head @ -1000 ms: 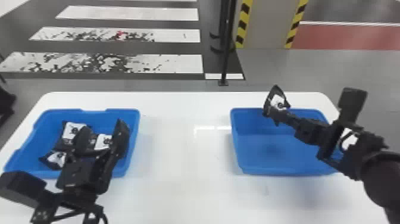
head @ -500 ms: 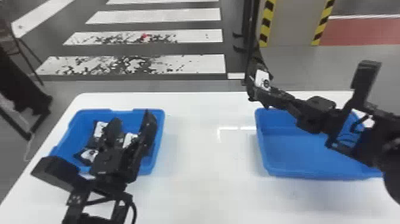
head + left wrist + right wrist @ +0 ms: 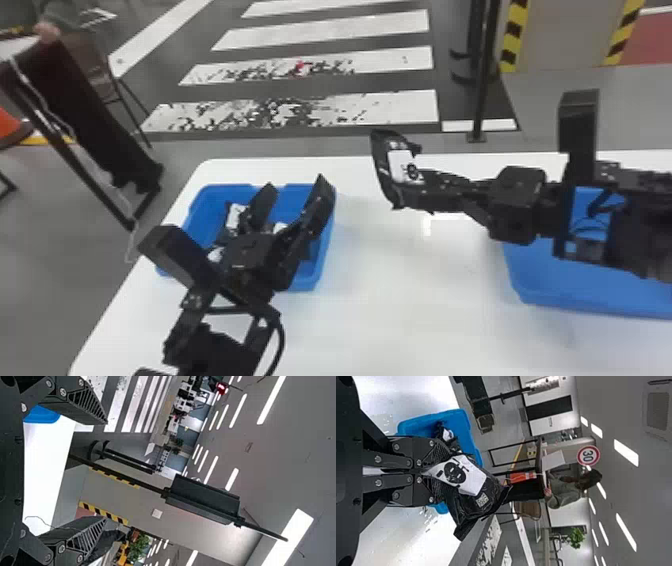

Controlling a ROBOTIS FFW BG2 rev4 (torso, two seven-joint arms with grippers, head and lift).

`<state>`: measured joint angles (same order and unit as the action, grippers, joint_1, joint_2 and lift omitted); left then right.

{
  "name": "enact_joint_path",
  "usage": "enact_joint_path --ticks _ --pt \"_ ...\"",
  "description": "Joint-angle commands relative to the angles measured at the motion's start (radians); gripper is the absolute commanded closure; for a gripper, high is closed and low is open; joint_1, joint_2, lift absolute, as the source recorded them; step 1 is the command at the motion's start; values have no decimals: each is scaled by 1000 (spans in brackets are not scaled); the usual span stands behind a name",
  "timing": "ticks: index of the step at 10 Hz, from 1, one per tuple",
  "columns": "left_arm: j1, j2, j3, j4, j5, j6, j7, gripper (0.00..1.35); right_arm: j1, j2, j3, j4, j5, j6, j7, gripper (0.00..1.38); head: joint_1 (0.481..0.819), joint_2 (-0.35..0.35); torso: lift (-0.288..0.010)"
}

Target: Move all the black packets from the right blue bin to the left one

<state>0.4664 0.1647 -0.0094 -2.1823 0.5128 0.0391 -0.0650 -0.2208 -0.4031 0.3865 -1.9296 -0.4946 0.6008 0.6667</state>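
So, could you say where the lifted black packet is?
In the head view, the packet is right of centre in the right gripper, between the left bin and right bin.

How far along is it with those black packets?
Packets already lie in the left bin. Another packet is in the right hand, raised between the bins, yet to be placed. The right bin is partly hidden, so I can't tell whether more remain.

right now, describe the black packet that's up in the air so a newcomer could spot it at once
On the white table, find the two blue bins. Between them in the head view, the right gripper holds a black packet with a white label. Other packets lie in the left bin; only this one is in a gripper.
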Motion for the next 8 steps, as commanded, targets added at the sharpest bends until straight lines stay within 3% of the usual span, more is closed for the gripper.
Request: enact_joint_path --ticks 1,2,4,7,8 --pt "7 4 9 -52 64 74 -19 211 -25 -19 70 -13 28 -2 -7 1111 693 256 -168" --pt "22 9 9 -97 147 113 -36 211 -25 -22 88 -15 28 -7 -10 1111 695 269 -168" --pt "20 13 35 -133 181 233 -93 211 -30 -25 116 -38 34 -7 -15 1111 695 267 -168" --pt "20 12 55 -128 109 292 -101 211 -37 -29 148 -72 22 -4 -18 1111 695 270 -168" --pt "17 10 57 -111 103 253 -101 211 -39 -31 168 -72 14 -2 -19 1111 695 284 -168"
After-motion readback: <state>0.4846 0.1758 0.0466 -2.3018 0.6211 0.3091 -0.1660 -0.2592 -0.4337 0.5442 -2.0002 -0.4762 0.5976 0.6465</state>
